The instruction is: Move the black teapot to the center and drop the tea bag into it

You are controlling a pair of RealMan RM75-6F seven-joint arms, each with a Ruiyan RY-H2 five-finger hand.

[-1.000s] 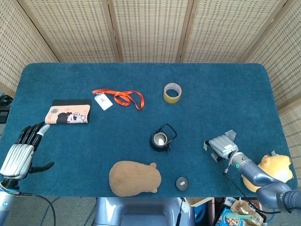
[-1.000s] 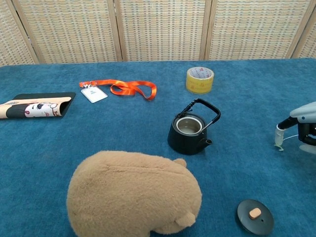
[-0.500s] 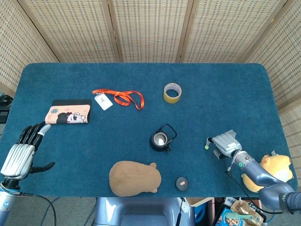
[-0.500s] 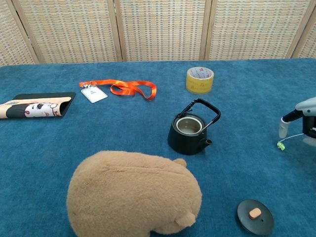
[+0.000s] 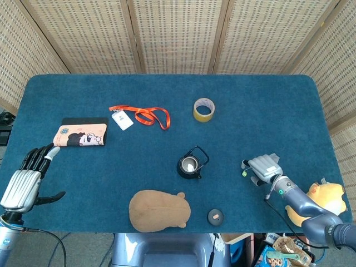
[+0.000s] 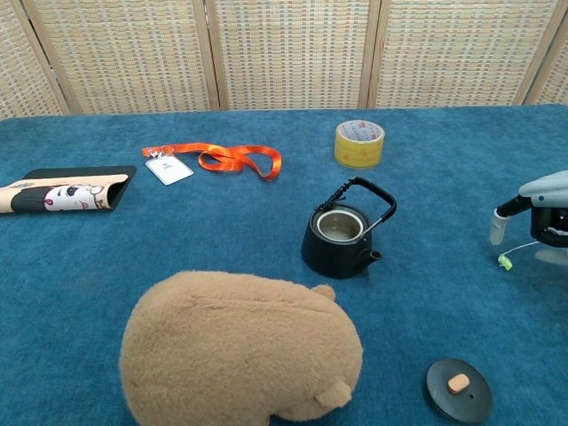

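Before woven-cane screens (image 5: 178,33), blue cloth table (image 5: 267,105), left hand (image 5: 25,181) spread wide, right hand (image 6: 543,213) pinching tea bag (image 6: 498,229).

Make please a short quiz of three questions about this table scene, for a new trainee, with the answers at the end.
1. True or false: the lid is on the black teapot.
2. Which hand holds the tea bag?
A. left hand
B. right hand
C. neither
3. Fill in: the soft toy nearest the chest camera, the brown plush, lies in front of the ____.

Key
1. False. The teapot is open; its lid lies on the blue cloth nearer the camera.
2. B. The bag is pinched at its fingertips, string dangling.
3. Teapot.
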